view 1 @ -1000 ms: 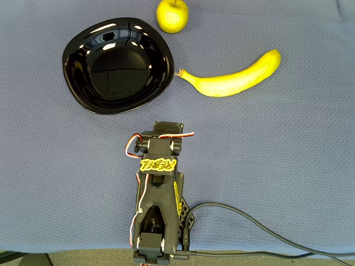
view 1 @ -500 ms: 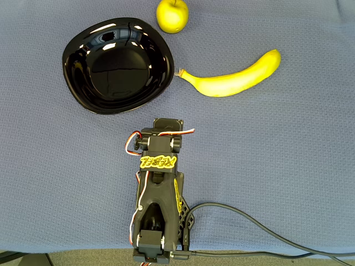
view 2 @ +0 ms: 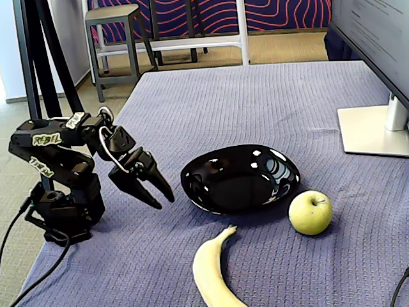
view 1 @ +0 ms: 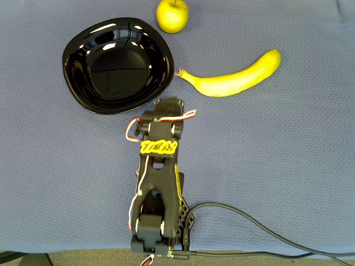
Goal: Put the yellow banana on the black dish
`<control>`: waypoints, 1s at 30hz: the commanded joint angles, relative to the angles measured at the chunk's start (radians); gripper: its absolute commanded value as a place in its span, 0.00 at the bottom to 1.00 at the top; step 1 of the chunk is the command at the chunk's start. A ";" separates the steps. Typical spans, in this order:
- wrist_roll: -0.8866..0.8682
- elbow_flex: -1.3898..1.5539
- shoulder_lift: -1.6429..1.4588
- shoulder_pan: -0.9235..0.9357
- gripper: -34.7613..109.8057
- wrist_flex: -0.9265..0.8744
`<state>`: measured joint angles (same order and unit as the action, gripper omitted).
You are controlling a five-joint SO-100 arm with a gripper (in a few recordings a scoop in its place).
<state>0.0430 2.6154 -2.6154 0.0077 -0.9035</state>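
Centre of the overhead view: gripper (view 2: 153,190) has reached toward the black dish (view 1: 75,72).
Pincer: parted, empty.
Banana (view 1: 233,77): upper right, untouched; approach only beginning.

yellow-green apple (view 1: 172,15) on the blue-grey tablecloth (view 1: 288,155), monitor stand (view 2: 374,128) (far corner), stool (view 2: 115,38) behind

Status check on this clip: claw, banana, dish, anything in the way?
Claw open, empty, raised beside the black dish. Yellow banana lying on the cloth, untouched. Dish empty. Apple sits beyond the dish, not blocking.
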 commanded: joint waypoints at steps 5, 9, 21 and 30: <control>0.135 -0.193 0.175 0.064 0.32 0.023; 0.212 -0.245 0.276 0.121 0.32 0.023; 0.515 -0.453 0.696 0.341 0.36 0.206; 0.729 -0.517 0.838 0.419 0.41 0.362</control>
<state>0.7072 2.1721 -1.8009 0.4019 -0.6013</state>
